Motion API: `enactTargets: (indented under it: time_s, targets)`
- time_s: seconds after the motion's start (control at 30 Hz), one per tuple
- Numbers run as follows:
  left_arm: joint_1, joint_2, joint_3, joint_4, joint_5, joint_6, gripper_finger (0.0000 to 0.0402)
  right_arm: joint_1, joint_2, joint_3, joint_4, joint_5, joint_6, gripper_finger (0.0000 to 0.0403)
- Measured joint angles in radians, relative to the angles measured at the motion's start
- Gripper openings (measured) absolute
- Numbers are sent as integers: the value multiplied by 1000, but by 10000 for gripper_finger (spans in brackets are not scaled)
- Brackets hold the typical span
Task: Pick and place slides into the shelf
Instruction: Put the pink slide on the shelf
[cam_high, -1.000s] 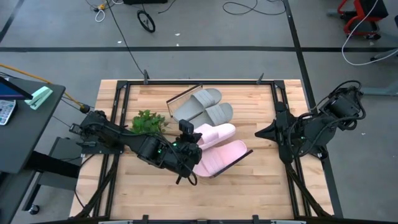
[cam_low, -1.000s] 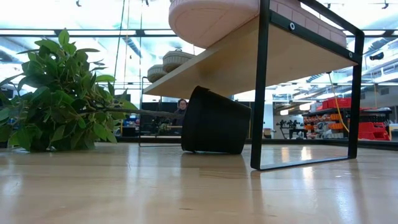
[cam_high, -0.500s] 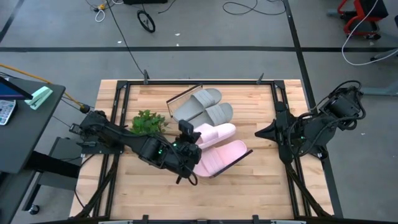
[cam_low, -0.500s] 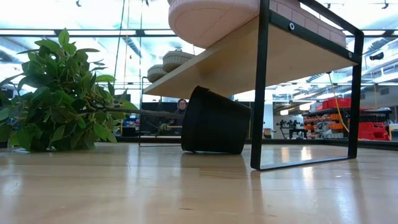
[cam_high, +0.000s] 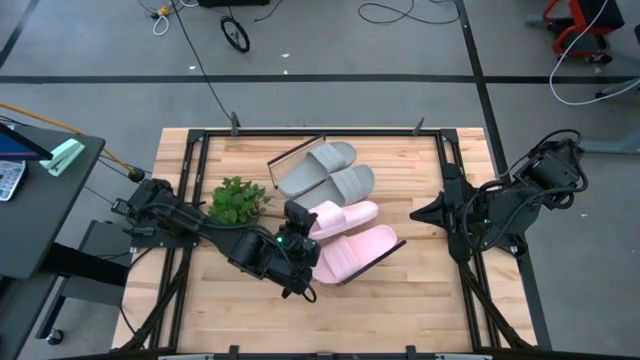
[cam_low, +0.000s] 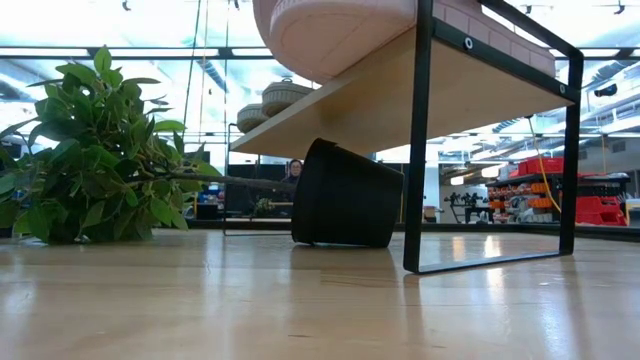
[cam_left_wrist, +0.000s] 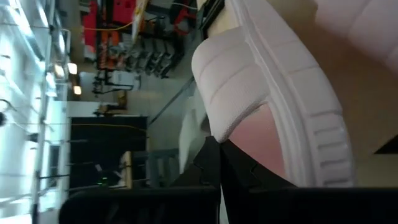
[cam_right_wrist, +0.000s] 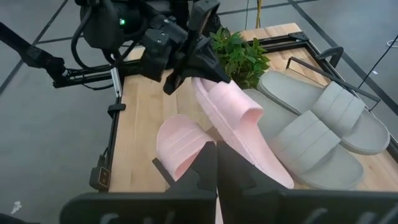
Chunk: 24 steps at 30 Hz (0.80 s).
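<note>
Two grey slides (cam_high: 322, 160) (cam_high: 346, 183) lie side by side on the light-wood shelf (cam_high: 284, 170), which stands slanted on the table. Two pink slides lie beside them. My left gripper (cam_high: 303, 228) is shut on the farther pink slide (cam_high: 346, 214) at its toe end; it also shows in the right wrist view (cam_right_wrist: 233, 118). The nearer pink slide (cam_high: 356, 250) lies on the board's near part. My right gripper (cam_high: 415, 213) hangs shut and empty at the table's right side. My left gripper pinches the pink slide's toe end (cam_right_wrist: 198, 86) between its two fingers (cam_right_wrist: 210, 65). The fingers come slanting from the table's near left side, along the slide. The toe end (cam_low: 330, 30) sticks out past the shelf board's edge; the rest lies on the board, tipped slightly sideways.
A green leafy plant (cam_high: 238, 198) in a black pot (cam_low: 345, 195) lies tipped over on the table, left of the shelf. The shelf's dark end frame (cam_low: 420, 140) stands on the tabletop. Bare wood lies along the near edge (cam_high: 330, 320).
My left gripper has drawn back a little toward the table's near left corner, still shut on the pink slide. The slide's toe end has come down with it.
</note>
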<state>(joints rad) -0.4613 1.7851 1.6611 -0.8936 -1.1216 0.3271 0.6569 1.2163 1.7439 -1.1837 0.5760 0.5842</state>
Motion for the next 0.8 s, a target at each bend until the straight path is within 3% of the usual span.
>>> enactTargets:
  time_s: [0.23, 0.4, 0.8]
  targets:
    - [-9, 1, 0, 3, 8, 48, 0, 0, 0, 0, 0, 0, -1, 0]
    - [-9, 1, 0, -8, 86, 0, 0, 0, 0, 0, 0, 0, -2, 0]
    - [17, 1, 1, -69, 151, -99, 0, 0, 0, 0, 0, -1, -4, 0]
